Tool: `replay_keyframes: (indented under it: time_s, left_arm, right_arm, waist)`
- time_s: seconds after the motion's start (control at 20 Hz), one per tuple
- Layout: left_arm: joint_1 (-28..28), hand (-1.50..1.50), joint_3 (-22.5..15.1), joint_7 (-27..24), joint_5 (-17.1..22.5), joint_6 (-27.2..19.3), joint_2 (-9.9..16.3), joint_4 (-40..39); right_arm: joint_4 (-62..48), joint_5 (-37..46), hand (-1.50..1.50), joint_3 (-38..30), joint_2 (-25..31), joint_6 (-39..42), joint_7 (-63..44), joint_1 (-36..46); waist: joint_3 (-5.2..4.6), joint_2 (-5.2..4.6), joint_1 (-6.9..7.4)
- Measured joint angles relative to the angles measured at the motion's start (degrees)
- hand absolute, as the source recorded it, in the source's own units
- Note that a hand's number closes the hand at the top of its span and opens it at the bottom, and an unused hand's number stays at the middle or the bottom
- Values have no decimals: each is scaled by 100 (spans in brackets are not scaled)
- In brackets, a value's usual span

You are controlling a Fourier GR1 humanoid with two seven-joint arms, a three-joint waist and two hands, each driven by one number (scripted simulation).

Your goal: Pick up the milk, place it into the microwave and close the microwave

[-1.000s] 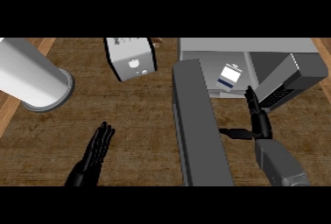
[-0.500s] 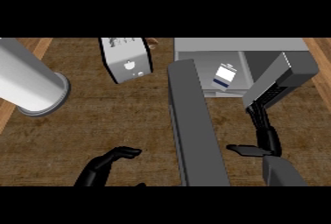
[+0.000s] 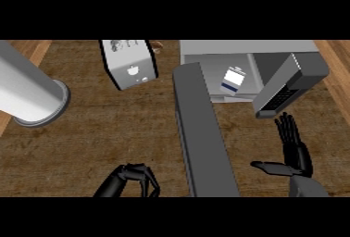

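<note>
The milk carton (image 3: 234, 81), white with a blue label, stands inside the open microwave (image 3: 226, 51) at the upper right. The microwave's long grey door (image 3: 202, 139) swings out towards me down the middle of the view. My right hand (image 3: 292, 152) is to the right of the door, below the microwave's control panel (image 3: 284, 90), fingers straight, thumb out to the left, holding nothing. My left hand (image 3: 133, 178) sits at the lower edge, left of the door, with its fingers curled and nothing in them.
A large grey cylinder (image 3: 27, 95) stands at the left on the wooden counter (image 3: 103, 129). A white toaster-like box (image 3: 128, 62) sits at the top centre, left of the microwave.
The left hand's fingers have curled shut and it has drawn back towards the lower edge. The right hand has pulled back from the microwave, fingers still straight. The view has shifted slightly.
</note>
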State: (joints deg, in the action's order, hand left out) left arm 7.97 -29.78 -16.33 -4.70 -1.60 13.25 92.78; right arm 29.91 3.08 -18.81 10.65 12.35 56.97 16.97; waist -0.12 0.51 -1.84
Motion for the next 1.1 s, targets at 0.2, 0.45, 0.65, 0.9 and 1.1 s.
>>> replay_keyframes:
  time_s: [0.2, 0.45, 0.65, 0.9, 1.1]
  left_arm:
    - [-413, 150, -341, 206, -376, 75, -229, -469]
    - [-792, 150, -635, 178, -624, 82, -734, -1177]
    - [-1170, 150, -904, 118, -655, -94, -1057, -1735]
    - [-2005, 150, -1480, 81, -130, -683, -1229, -2555]
    - [-2658, 150, -2043, 255, 428, -1236, -1255, -2915]
  right_arm:
    - [795, -218, -150, 131, 8, 197, -216, -440]
    - [2126, -596, -150, 281, 101, 510, -662, -1248]
    - [3242, -964, -150, 369, 150, 777, -1027, -1982]
    - [4393, -1402, -150, 515, 255, 1120, -1541, -2535]
    - [5061, -1734, -150, 594, 363, 1340, -1887, -2745]
  waist:
    - [-2, -3, -34]
    - [-3, -9, -37]
    - [-2, -22, -21]
    - [-7, -47, -110]
    - [-9, -74, -229]
